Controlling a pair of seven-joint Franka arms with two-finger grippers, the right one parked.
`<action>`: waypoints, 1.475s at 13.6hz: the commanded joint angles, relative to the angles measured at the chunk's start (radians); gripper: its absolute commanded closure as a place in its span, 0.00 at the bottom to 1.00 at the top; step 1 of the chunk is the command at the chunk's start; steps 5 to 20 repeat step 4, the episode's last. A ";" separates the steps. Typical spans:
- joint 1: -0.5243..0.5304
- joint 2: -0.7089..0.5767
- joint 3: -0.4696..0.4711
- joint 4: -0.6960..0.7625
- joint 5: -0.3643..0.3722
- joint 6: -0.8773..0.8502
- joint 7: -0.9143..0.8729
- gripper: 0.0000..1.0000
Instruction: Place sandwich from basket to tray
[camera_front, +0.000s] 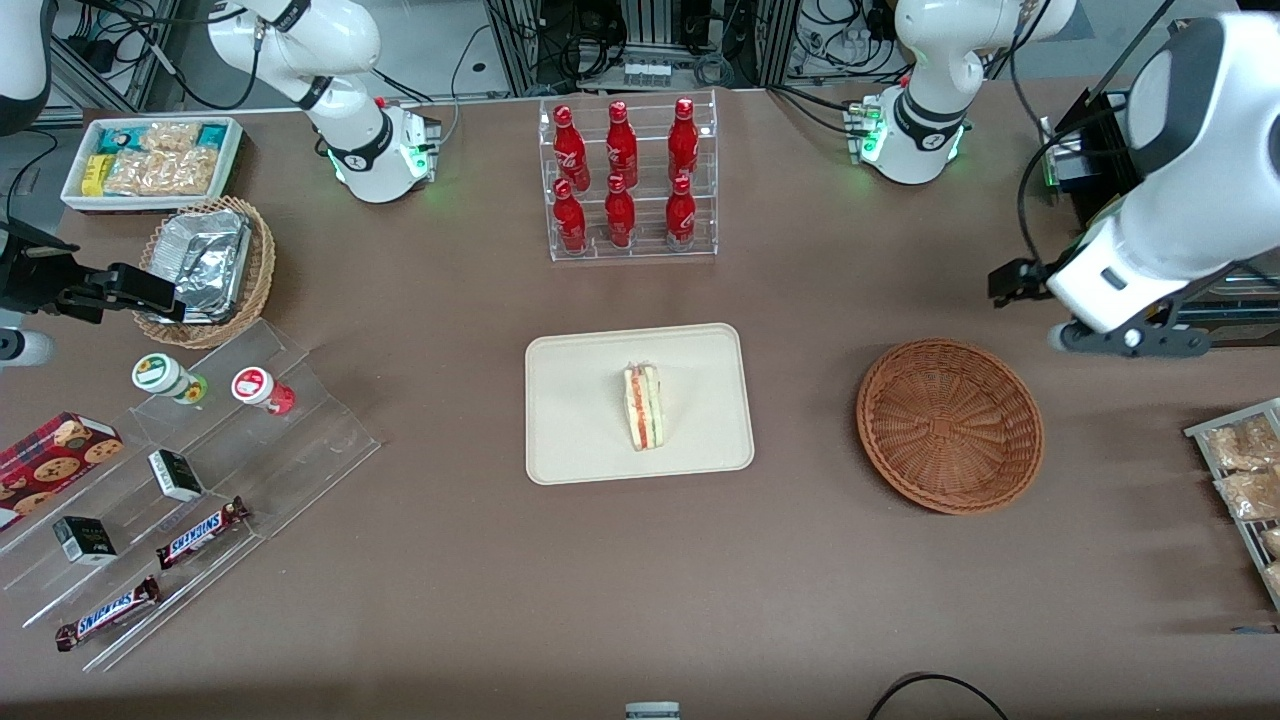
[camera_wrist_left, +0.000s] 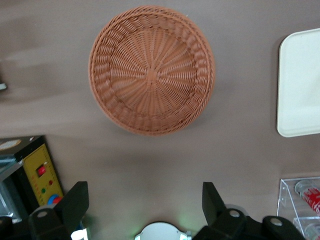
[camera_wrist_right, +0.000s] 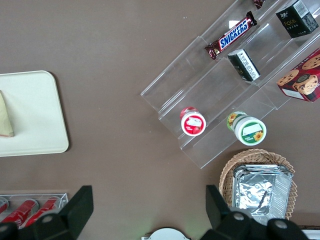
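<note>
Sandwich (camera_front: 643, 407) sits on tray (camera_front: 580, 440), frame center. Basket (camera_front: 949, 425) holds nothing — right of center. Gripper (camera_wrist_left: 145, 200) released, fingers spread, raised above the table near the basket, grasping nothing.

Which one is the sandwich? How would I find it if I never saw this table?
Look for the rack of red bottles, then the flat cream tray nearer the camera. The sandwich stands on it, a pale wedge with orange and green stripes. The brown basket beside is empty, the open tool above it.

Tray (camera_wrist_left: 300, 85) and bottle rack (camera_wrist_left: 302, 200) cropped at the wrist view's edge; gripper (camera_wrist_left: 145, 202) bases likewise.
</note>
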 joint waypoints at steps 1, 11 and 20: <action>0.027 -0.034 0.004 0.029 0.001 -0.064 0.020 0.00; 0.027 -0.053 0.051 0.037 -0.005 -0.083 0.022 0.00; 0.027 -0.053 0.051 0.037 -0.005 -0.083 0.022 0.00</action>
